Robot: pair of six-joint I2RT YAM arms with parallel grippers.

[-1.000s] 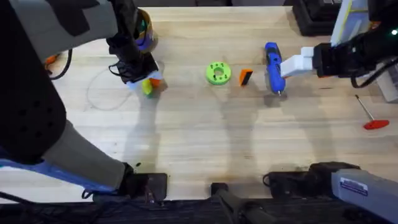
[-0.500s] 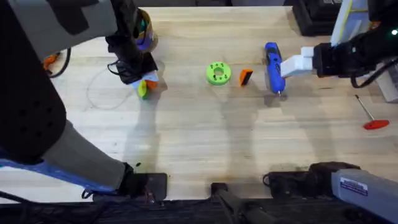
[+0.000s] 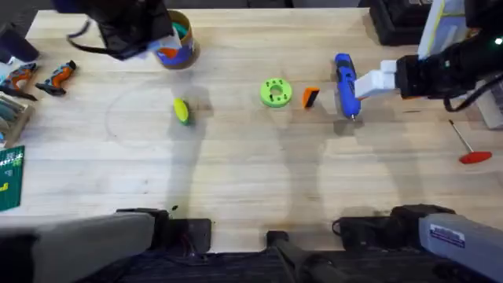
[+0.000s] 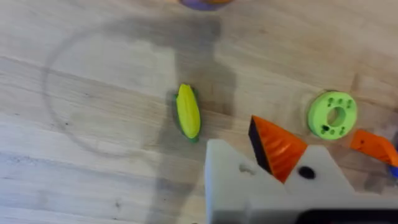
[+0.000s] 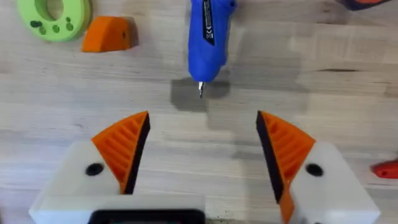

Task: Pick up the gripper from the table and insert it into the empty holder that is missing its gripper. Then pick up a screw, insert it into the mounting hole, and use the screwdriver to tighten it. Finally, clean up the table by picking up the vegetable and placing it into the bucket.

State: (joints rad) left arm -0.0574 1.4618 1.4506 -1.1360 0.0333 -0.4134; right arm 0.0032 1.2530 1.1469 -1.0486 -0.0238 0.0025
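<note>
- Vegetable (image 3: pixel 181 110): a small yellow-green toy lying flat on the table (image 3: pixel 236 181), apart from the bucket (image 3: pixel 174 43). It looks light, hard and smooth, so it may slip; a hold across its narrow middle seems safest.
- Gripper (image 3: pixel 310 97): the orange wedge lies between the green disc (image 3: pixel 275 92) and the blue screwdriver (image 3: pixel 343 79). It is probably light and stiff, best taken on its flat sides.
- Right gripper (image 5: pixel 202 146) hangs near the screwdriver's bit, fingers spread wide, holding nothing.
- Left gripper (image 4: pixel 273 168): one orange tip is visible, and it cannot be told if the jaws are apart.
- Surface: pale wood, flat, with tools at the far left edge.
</note>
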